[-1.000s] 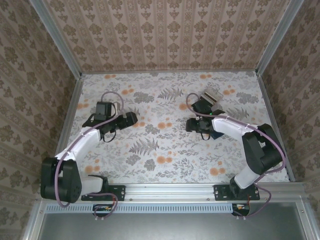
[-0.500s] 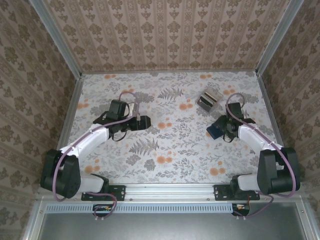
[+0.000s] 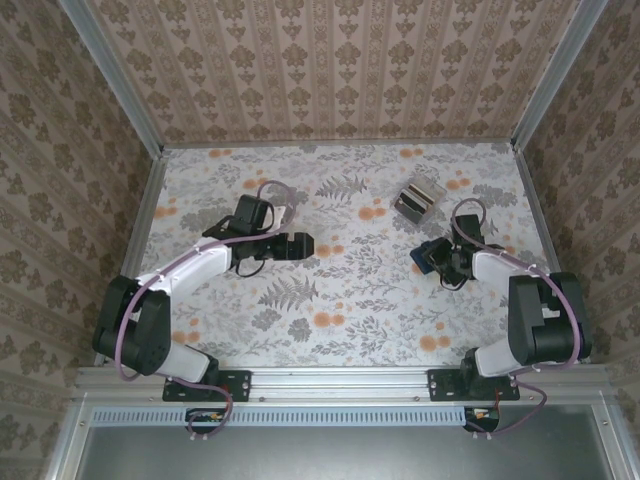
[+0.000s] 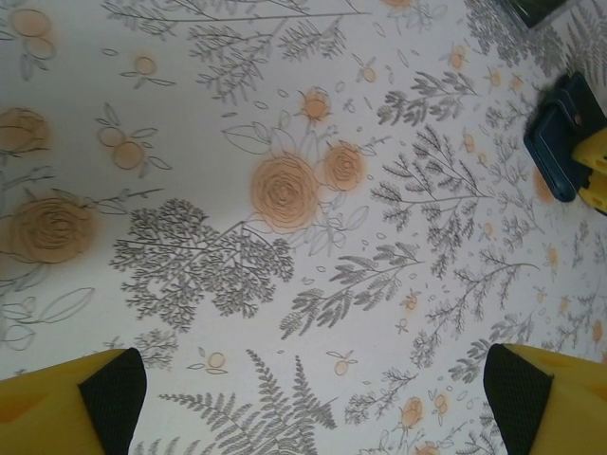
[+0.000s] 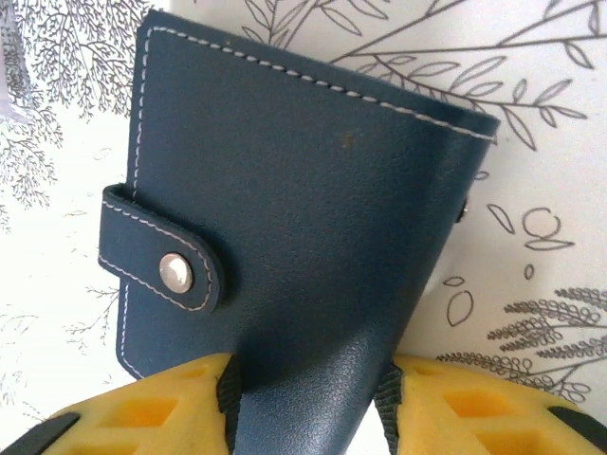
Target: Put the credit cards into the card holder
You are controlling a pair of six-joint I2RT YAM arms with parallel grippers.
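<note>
The right jaws pinch the smooth, white-stitched navy card holder (image 5: 285,209); thin stacked credit cards (image 3: 418,197) lie at its twelve o'clock; left jaws spread.

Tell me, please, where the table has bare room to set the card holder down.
Free: the table between the left pincer and the card holder, and its near strip. Crowded: far right, where the credit cards lie near the right pincer.

Left arm reaches forward and to the right from its base, wrist low. Left gripper (image 3: 300,243) faces down, yellow fingers (image 4: 57,412) spread wide apart. Right arm folded tight, elbow back, forearm aimed left; right gripper (image 3: 432,257) is clamped on the card holder (image 5: 285,190).
</note>
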